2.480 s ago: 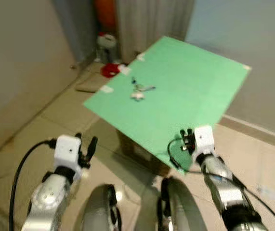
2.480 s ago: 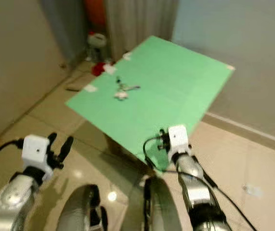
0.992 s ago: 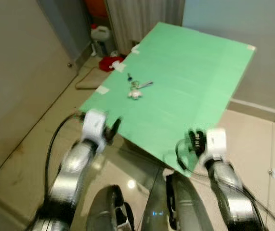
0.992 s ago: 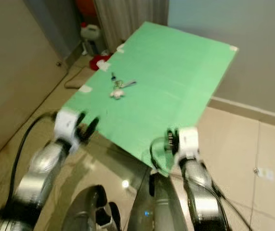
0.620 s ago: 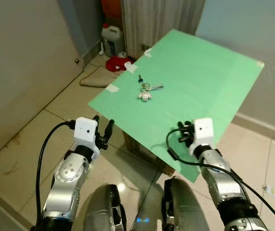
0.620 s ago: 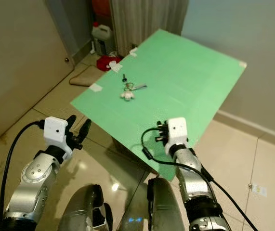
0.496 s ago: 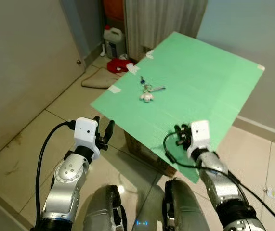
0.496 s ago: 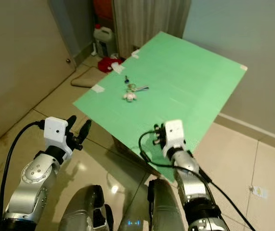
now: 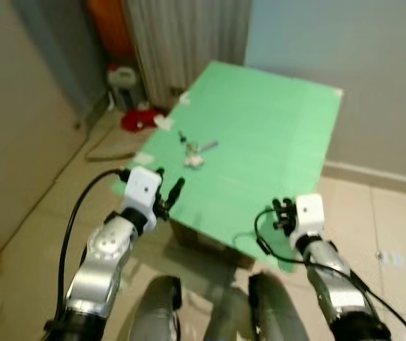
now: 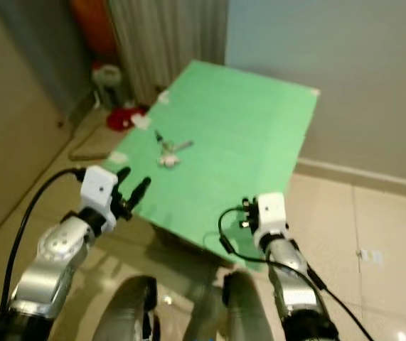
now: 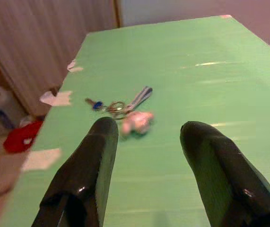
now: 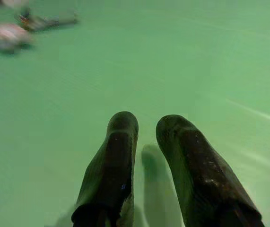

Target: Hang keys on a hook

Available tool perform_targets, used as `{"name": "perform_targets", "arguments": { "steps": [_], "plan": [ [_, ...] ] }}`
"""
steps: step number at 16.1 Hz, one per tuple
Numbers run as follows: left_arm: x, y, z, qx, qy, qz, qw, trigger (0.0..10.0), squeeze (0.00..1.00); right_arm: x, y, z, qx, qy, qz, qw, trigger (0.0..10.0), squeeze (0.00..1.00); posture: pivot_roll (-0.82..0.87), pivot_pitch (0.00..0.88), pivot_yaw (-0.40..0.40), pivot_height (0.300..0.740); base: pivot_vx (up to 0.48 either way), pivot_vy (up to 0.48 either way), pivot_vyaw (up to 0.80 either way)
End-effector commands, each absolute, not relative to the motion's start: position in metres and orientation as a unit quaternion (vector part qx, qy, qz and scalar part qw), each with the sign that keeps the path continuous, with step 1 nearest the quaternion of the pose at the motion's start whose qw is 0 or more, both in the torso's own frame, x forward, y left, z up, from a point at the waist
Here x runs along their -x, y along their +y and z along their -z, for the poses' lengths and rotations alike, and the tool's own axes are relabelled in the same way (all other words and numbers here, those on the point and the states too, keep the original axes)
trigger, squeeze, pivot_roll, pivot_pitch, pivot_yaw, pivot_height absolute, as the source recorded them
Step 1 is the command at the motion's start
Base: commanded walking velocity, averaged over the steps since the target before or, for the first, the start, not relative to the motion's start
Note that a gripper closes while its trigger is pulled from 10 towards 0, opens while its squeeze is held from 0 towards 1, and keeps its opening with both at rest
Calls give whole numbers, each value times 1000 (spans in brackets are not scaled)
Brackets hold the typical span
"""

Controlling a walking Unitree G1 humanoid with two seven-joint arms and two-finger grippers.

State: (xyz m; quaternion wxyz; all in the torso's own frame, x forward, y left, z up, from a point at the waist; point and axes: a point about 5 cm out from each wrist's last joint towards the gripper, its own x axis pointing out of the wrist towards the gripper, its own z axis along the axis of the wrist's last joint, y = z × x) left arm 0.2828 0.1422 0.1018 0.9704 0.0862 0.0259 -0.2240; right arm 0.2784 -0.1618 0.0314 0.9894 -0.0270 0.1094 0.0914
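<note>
Green table top (image 9: 274, 135), tiled floor (image 9: 394, 213), grey wall behind. Keys (image 9: 194, 150) with pale charm lying on table's left half, untouched, well ahead of both arms. Left gripper (image 11: 146, 130) at near left table edge, fingers spread wide, aimed at keys. Right gripper (image 12: 146, 125) low over near right table area, fingers narrow with slim gap, empty. Red cloth (image 9: 137, 121) and white jug (image 9: 121, 79) on floor beyond table.

No writing, label, brand, number or sign can be read anywhere; the white tape pieces (image 11: 55, 98) on the green table (image 9: 281, 128) are blank as far as can be told; the jug (image 9: 121, 77) by the curtain is too blurred to read.
</note>
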Motion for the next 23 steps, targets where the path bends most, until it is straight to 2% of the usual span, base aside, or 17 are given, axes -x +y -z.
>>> {"name": "perform_targets", "arguments": {
  "steps": [1, 4, 6, 11, 13, 14, 15, 18, 21, 23],
  "plan": [
    [-280, 149, -94, -94, 48, 222, 969, 10000, 0, -277, -153, -30, 31, 110, -102, 988, 10000, 0, -82, 156, 90, 641, 0, 428, 0],
    [-278, 150, -93, -100, 51, 225, 968, 10000, 0, -278, -153, -29, 33, 114, -91, 989, 10000, 0, -76, 164, 92, 641, 0, 0, 0],
    [-269, 154, -98, -85, 44, 209, 973, 10000, 0, -299, -143, -38, 25, 103, -74, 992, 10000, 0, -14, 197, 120, 641, 0, 0, 0],
    [-226, 151, -106, -62, 58, 209, 974, 10000, 0, -340, -142, -66, 31, 83, -27, 996, 10000, 0, 183, 256, 175, 641, 0, 0, 0],
    [-197, 147, -103, -51, 84, 215, 972, 10000, 0, -362, -136, -89, 35, 67, -8, 997, 10000, 0, 232, 255, 182, 641, 0, 0, 0],
    [-189, 145, -102, -46, 92, 216, 971, 10000, 0, -366, -136, -96, 30, 57, -4, 998, 10000, 710, 241, 253, 180, 641, 0, 0, 0],
    [-186, 144, -101, -44, 95, 216, 971, 10000, 0, -367, -136, -98, 25, 52, -3, 998, 10000, 1000, 244, 254, 178, 641, 0, 0, 0],
    [-173, 135, -99, -40, 115, 220, 968, 10000, 0, -369, -132, -99, 23, 51, -8, 998, 10000, 1000, 245, 258, 151, 641, 0, 0, 0],
    [-174, 129, -98, -34, 118, 227, 966, 10000, 0, -360, -132, -84, 24, 68, -3, 997, 10000, 1000, 227, 251, 147, 641, 0, 0, 0],
    [-180, 129, -100, -58, 109, 228, 966, 10000, 0, -358, -128, -82, 20, 68, -6, 997, 10000, 1000, 218, 251, 146, 641, 0, 0, 0]
  ]
}}
